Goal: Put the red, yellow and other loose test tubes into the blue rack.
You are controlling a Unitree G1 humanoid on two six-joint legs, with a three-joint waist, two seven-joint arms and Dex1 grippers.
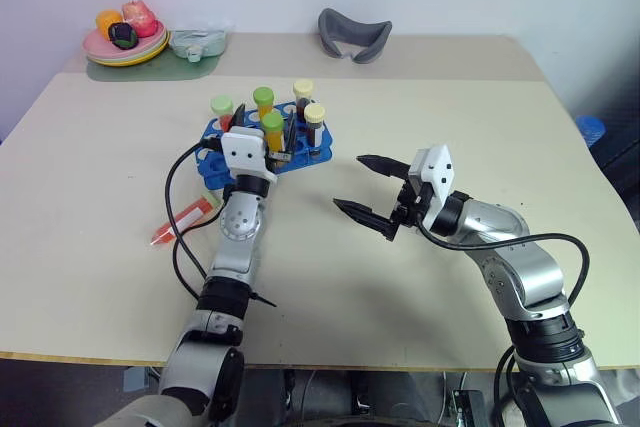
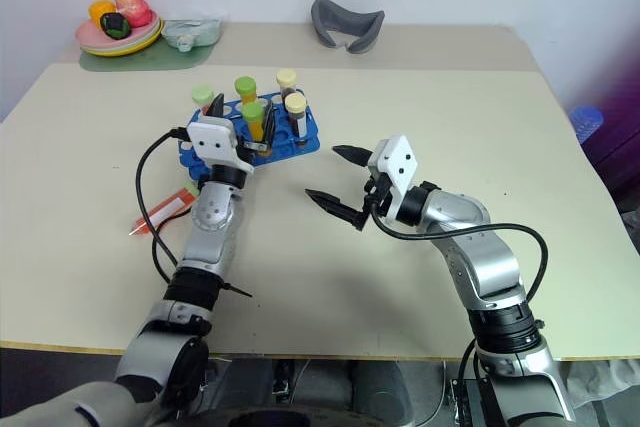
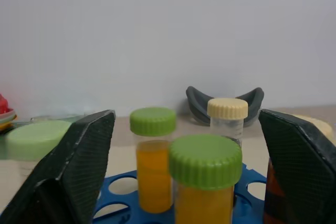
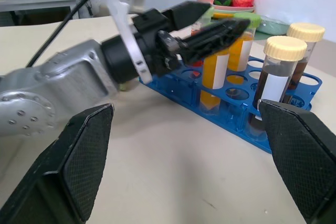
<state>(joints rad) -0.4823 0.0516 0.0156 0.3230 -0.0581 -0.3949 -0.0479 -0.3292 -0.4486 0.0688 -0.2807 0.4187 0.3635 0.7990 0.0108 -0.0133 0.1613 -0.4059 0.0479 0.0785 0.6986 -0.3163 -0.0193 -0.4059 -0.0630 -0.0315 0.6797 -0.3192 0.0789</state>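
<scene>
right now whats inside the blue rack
Five capped tubes stand in the blue rack: two yellow-filled green-capped tubes, one paler green-capped tube, two cream-capped tubes. The left gripper covers the rack's left holes.

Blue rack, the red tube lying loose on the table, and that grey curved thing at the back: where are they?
Blue rack (image 1: 214, 133), left eye view, its left end.
Red tube (image 1: 183, 221), left eye view, mid-body.
Grey thing (image 1: 353, 34), left eye view, its middle.
</scene>
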